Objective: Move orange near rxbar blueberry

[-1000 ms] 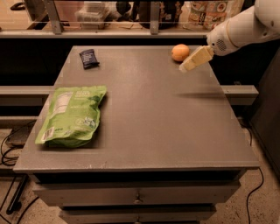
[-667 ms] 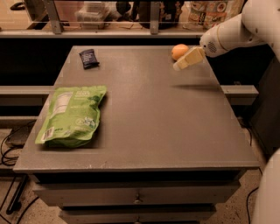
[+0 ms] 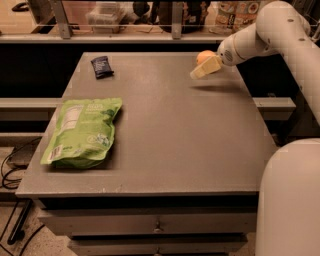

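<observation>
The orange (image 3: 201, 55) is at the far right of the grey table (image 3: 165, 145), near its back edge. My gripper (image 3: 204, 66) is right at the orange, in front of it, and covers its lower right part. The orange rests on the table and is not held. The rxbar blueberry (image 3: 102, 66), a small dark navy wrapper, lies flat at the far left of the table, well to the left of the orange and the gripper.
A large bright green pouch (image 3: 82, 131) lies on the left half of the table. A shelf with jars and containers (image 3: 150, 15) runs behind the table. My white arm (image 3: 280, 35) reaches in from the right, and my base (image 3: 290, 200) stands at the lower right.
My gripper has shifted a little to the left and now covers more of the orange. The orange has not moved. The blue wrapper and the green pouch have not moved.
</observation>
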### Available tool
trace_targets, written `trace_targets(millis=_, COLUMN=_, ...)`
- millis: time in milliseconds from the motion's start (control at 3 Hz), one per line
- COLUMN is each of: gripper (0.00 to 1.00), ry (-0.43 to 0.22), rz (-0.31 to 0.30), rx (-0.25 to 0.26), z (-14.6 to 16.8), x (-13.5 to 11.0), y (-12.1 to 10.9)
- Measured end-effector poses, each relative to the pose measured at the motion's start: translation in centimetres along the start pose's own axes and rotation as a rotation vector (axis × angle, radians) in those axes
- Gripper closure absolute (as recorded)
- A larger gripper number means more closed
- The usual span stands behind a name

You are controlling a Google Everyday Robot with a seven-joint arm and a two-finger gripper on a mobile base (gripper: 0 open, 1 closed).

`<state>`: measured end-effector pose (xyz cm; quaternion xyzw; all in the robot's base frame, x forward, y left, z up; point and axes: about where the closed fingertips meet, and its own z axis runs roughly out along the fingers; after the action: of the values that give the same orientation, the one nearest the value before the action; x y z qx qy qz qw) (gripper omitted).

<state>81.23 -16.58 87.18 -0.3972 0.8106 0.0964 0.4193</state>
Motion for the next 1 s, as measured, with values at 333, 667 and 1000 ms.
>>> trace_targets(millis=333, gripper=0.0, ry=-0.001, rz=0.041, rx=0.012, z=2.0, x=0.2, y=-1.1)
trace_targets(millis=667, gripper=0.18, ry=-0.019, rz=0.083, rx=0.0, z=3.3, x=0.4, y=-1.7)
trace_targets(millis=1000, gripper=0.41, ry=-0.026, rz=0.092, rx=-0.012, z=4.0, x=0.2, y=-1.8)
